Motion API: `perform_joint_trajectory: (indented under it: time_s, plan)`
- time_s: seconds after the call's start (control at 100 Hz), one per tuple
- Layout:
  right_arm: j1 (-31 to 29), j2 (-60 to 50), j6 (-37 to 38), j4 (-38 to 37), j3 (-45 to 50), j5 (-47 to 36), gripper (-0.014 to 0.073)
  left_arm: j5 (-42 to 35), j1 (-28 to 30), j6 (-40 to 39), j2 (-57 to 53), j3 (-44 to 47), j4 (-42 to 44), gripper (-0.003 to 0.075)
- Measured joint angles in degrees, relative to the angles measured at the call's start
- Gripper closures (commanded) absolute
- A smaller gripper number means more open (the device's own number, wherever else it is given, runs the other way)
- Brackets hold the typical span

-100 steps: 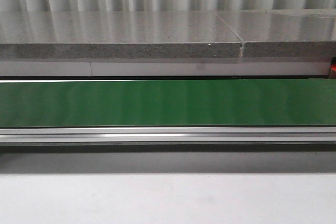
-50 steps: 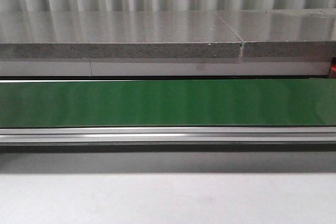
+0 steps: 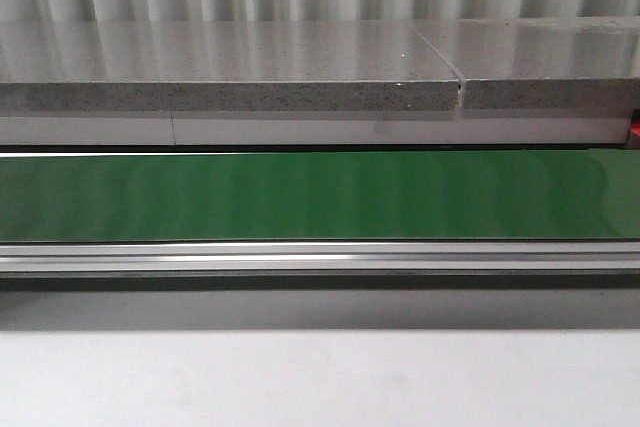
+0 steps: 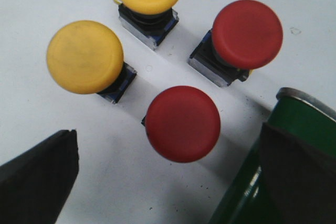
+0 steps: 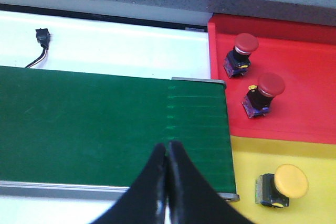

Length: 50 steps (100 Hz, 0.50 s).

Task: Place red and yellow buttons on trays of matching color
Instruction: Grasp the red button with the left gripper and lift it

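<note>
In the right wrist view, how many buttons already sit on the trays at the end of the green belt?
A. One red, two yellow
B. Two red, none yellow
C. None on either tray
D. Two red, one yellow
D. The red tray holds two red buttons, one and another, while the yellow tray holds a single yellow button.

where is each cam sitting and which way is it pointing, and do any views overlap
Front: forward-facing, level across the green conveyor belt to a grey stone ledge; no robot parts.
Left wrist: above four buttons, two yellow, two red; open fingers.
Right wrist: above the belt's end, red tray, yellow tray; shut fingers.
Shared: the belt.
</note>
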Motion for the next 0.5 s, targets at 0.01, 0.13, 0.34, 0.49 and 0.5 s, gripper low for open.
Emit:
perform_joint_trajectory:
  time_s: [0.01,0.13,0.34,0.49,0.5]
  plan:
    - [0.0,0.0,0.0,0.0,0.0,0.0,0.0662,0.0,0.0,0.0,0.1,-0.1,-0.1,0.0078]
    - [0.0,0.0,0.0,0.0,0.0,0.0,0.0662,-0.5,0.0,0.0,2.1,-1.4,-0.5,0.0078]
    - [0.0,0.0,0.0,0.0,0.0,0.0,0.0662,-1.0,0.0,-0.1,3.9,-3.6,-0.7,0.0078]
    - [0.0,0.0,0.0,0.0,0.0,0.1,0.0662,-1.0,0.0,-0.1,5.4,-4.4,-0.8,0.0078]
    - [0.0,0.0,0.0,0.0,0.0,0.1,0.0662,-1.0,0.0,-0.1,5.6,-4.4,-0.8,0.0078]
